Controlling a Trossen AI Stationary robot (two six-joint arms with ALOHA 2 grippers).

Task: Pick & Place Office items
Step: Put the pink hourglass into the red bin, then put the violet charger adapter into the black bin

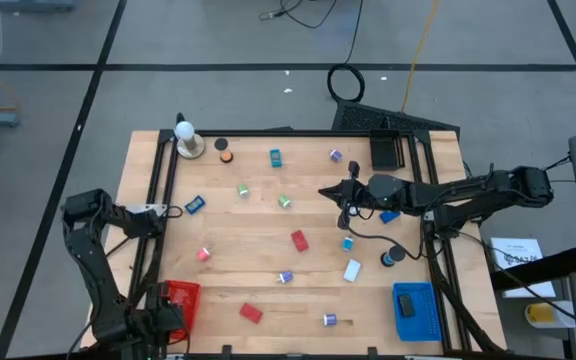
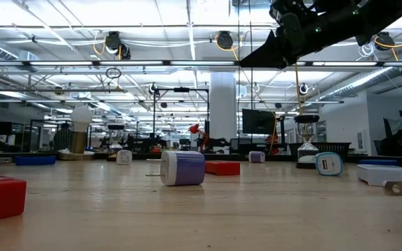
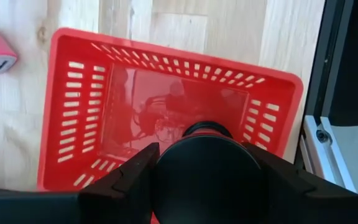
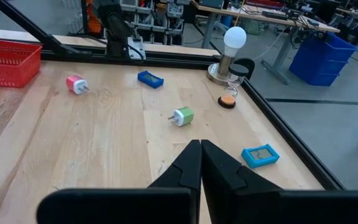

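Over at the left edge of the wooden worktop, the left tool is hanging right above the red mesh basket in the near-left corner, its fingers clamped around a black-capped hourglass that is filling the space between them; the basket's floor is showing nothing but the reflection of the arm; a pink block is lying just beyond the basket, and a small blue block is sitting farther back beside the left rail; at the far-left corner the white ball on its tan base is standing upright, with a black-capped hourglass of orange sand just beside it; moving toward the middle, a green bit, a teal block, a second green bit, two red blocks and purple-and-white pieces are lying scattered and well apart; the right tool is hovering above the worktop right of centre, its fingers pressed together with nothing between them; a white block and a black-capped hourglass are resting near it; the blue mesh basket is sitting in the near-right corner.
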